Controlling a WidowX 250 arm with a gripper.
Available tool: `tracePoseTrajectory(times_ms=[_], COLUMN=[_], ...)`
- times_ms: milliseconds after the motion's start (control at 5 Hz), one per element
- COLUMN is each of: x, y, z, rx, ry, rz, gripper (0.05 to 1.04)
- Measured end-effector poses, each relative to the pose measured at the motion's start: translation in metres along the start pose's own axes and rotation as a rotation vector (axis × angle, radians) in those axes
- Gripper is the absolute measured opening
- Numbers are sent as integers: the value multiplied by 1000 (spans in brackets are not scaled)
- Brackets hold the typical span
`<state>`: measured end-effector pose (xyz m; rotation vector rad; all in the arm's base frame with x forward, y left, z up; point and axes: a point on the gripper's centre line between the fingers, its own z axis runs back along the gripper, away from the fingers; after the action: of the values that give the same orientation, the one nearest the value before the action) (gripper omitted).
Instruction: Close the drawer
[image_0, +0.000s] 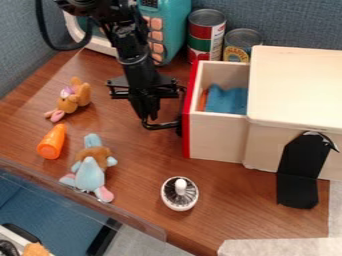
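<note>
A drawer (215, 136) stands part open from its pale box (300, 82) on the right side of the table (133, 192), its red front (190, 117) facing the arm (139, 65) and a blue cloth (227, 101) lying inside. The black tool (152, 116) hangs just beside the front.

The step in hand is, by all appearances, the closing push. It calls for steady pressure toward the box, level with the table and square to the front, near its middle, so that the drawer runs straight rather than binding at one side. Slow travel should suit it: a hard shove could shift the whole box, and the tool could ride up over the front's top edge. The push should end once the front sits flush.

How far open the tool is cannot be told from this angle. No toy or can is seen in its hold. It appears close enough to meet the front, though actual contact remains unclear.
</note>
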<state>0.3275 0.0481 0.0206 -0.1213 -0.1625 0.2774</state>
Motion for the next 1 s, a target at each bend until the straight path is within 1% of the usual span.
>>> tracePoseTrajectory(times_ms=[200,400,600,1000], x=[6,8,11,9], y=[-24,-47,-61,-67], z=[4,-5,-6,-5], rx=[-24,-39,-50,-61], ry=[-5,38,60,73], rz=[-59,-105,-125,-121], gripper=[129,129,129,129])
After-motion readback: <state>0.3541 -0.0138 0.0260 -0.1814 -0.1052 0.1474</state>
